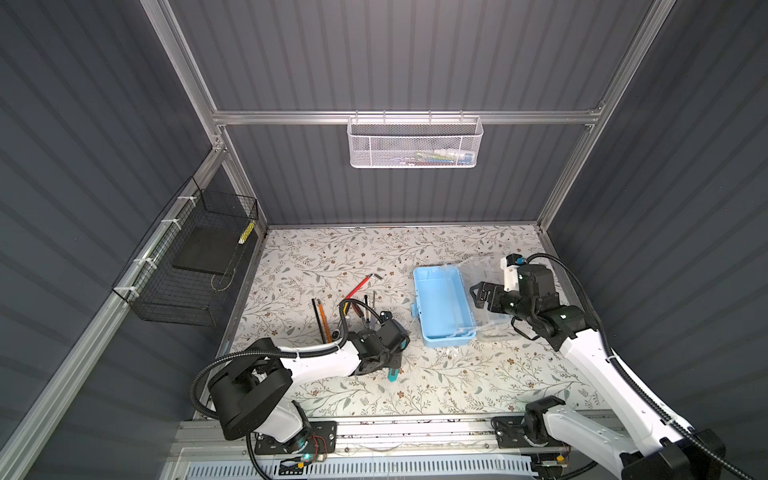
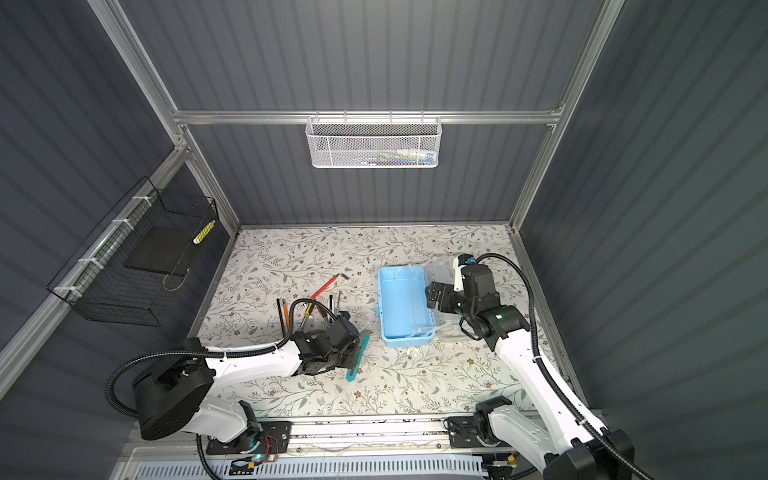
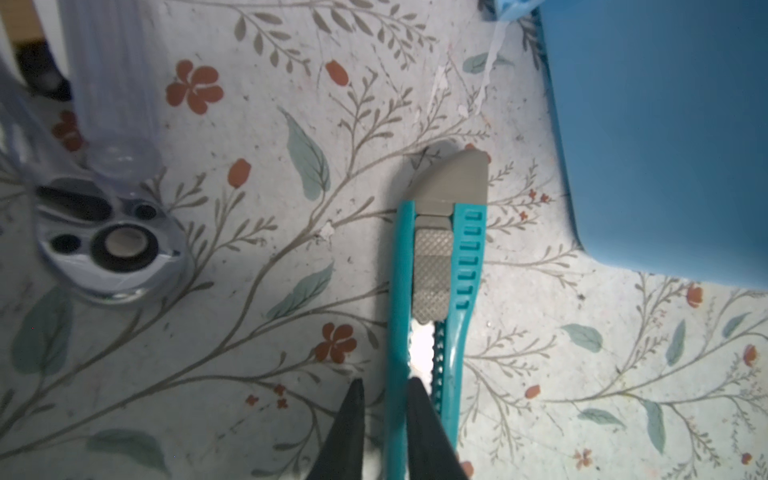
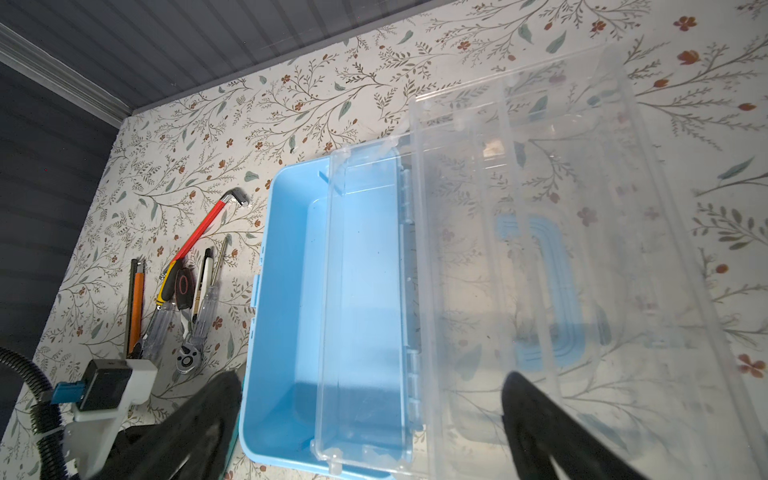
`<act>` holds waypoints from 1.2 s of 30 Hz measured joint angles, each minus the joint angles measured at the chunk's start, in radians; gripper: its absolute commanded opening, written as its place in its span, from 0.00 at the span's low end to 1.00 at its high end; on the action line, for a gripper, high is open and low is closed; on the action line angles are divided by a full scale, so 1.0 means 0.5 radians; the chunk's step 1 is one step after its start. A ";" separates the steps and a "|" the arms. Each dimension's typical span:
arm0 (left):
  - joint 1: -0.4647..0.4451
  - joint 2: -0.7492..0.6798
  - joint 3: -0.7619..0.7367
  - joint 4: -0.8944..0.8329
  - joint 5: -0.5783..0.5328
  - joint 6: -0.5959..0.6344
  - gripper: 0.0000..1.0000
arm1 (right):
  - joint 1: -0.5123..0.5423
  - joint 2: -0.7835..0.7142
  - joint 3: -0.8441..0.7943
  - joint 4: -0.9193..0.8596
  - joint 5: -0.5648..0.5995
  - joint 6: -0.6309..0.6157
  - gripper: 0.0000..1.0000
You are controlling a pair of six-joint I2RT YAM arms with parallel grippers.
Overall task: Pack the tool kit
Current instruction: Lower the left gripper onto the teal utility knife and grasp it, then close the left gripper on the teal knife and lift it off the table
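1. Nothing is packed in both top views: the tool kit [image 1: 442, 305] [image 2: 405, 307] lies open and empty on the worktop [image 1: 457, 382], loose tools [image 1: 368, 309] beside it.
2. Left wrist: your left gripper [image 3: 384, 380] is narrow, straddling one edge of the utility knife [image 3: 440, 270]; grip unconfirmed.
3. Right wrist: your right gripper [image 4: 365, 424] gapes wide above the tool kit, empty.

1. Left arm [image 1: 316, 359] reaches forward, held low, with its wrist bent downward.
2. Left tool [image 3: 385, 388]: jaws nearly together, straddling one edge of the utility knife [image 3: 465, 266].
3. Right arm [image 1: 590, 357] stretches forward, its forearm turned inward toward the left.
4. Right tool [image 4: 370, 384]: jaws spread wide, gripping nothing.
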 measured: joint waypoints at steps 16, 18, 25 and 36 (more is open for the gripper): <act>0.000 -0.034 -0.002 -0.043 0.017 -0.015 0.51 | -0.002 0.013 -0.003 0.025 -0.045 0.024 0.99; -0.002 -0.060 -0.001 -0.047 0.018 -0.015 0.55 | -0.002 0.016 -0.005 0.029 -0.045 0.024 0.99; -0.068 -0.040 0.056 -0.099 0.015 -0.015 0.65 | -0.002 0.017 -0.037 0.037 -0.043 0.023 0.99; -0.144 0.159 0.172 -0.153 -0.060 -0.058 0.56 | -0.002 0.014 -0.040 0.040 -0.021 0.011 0.99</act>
